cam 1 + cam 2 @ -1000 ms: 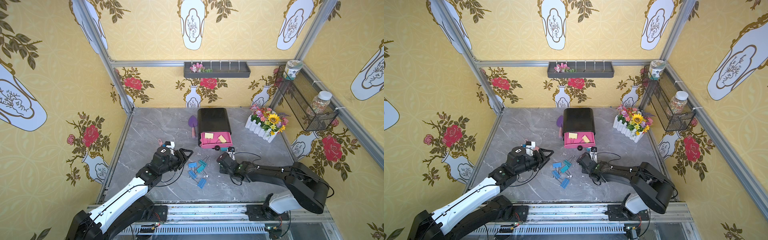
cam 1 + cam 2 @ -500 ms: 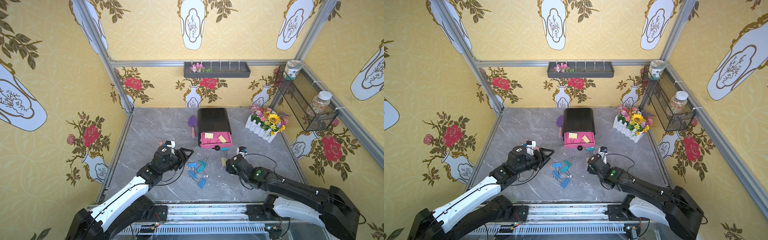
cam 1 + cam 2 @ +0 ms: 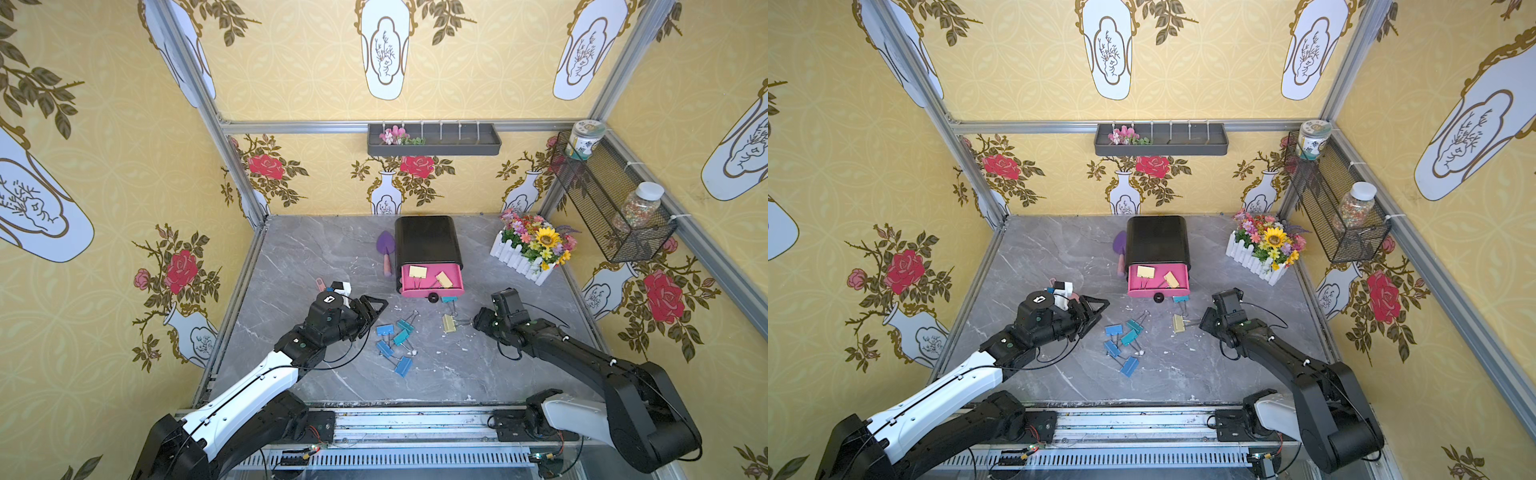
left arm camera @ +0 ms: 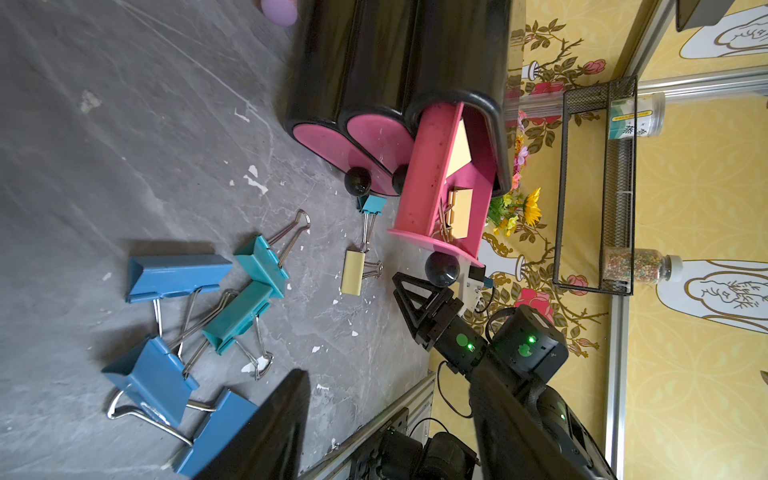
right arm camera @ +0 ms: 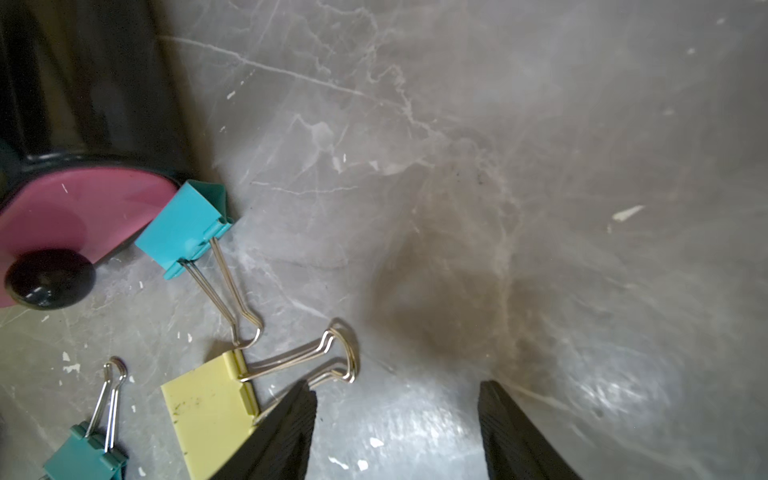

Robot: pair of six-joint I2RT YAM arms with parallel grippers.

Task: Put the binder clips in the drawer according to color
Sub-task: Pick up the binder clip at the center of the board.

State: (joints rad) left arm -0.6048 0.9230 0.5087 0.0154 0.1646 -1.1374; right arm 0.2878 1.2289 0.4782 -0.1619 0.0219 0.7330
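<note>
The drawer cabinet [image 3: 428, 243] stands at the back middle, its top pink drawer [image 3: 432, 286] pulled out with two pale yellow binder clips [image 3: 418, 272] inside. Three blue [image 3: 385, 330] and two teal clips [image 3: 405, 325] lie in a cluster on the table. One teal clip [image 5: 183, 226] lies at the cabinet's foot. A pale yellow clip [image 3: 449, 323] [image 5: 208, 409] lies just left of my right gripper [image 3: 478, 322] [image 5: 399, 415], which is open and empty, one fingertip [image 5: 291, 428] over the clip's wire handle. My left gripper [image 3: 376, 309] [image 4: 390, 424] hangs open and empty left of the cluster.
A purple trowel [image 3: 385, 251] lies left of the cabinet. A white fence planter with flowers [image 3: 528, 251] stands at the back right. A wire basket with jars [image 3: 611, 208] hangs on the right wall. White flecks dot the marble table [image 3: 311, 266].
My right gripper has drawn back to the right and opened, uncovering the pale yellow clip on the table. The left arm has stayed put.
</note>
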